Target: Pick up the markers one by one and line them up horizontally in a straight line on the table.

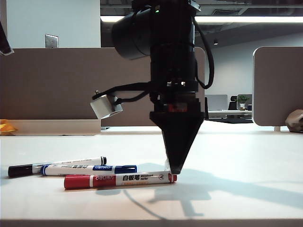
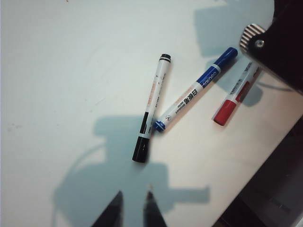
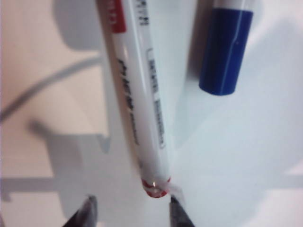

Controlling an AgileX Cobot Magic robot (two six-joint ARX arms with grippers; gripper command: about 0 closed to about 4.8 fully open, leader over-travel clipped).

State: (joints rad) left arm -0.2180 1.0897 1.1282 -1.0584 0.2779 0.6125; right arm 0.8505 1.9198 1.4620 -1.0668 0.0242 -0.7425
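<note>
Three markers lie on the off-white table point(image 1: 236, 189). The red-capped marker point(image 1: 118, 179) is nearest the front, lying level. Behind it lie the blue-capped marker point(image 1: 90, 169) and the black-capped marker point(image 1: 28, 169), overlapping at a slight angle. My right gripper point(image 1: 175, 169) points straight down at the red marker's tail end. In the right wrist view this gripper point(image 3: 131, 205) is open and the red marker point(image 3: 139, 94) lies just beyond its tips, beside the blue marker point(image 3: 226, 47). My left gripper point(image 2: 133, 205) hovers nearly closed and empty above the table, short of the black marker point(image 2: 152, 104).
Grey-brown divider panels point(image 1: 47, 85) stand behind the table, another at the right point(image 1: 277, 85). A small grey camera box point(image 1: 105, 106) juts from the right arm. The table's edge point(image 2: 265, 161) runs close to the red marker point(image 2: 227, 109) and the blue marker point(image 2: 194, 92).
</note>
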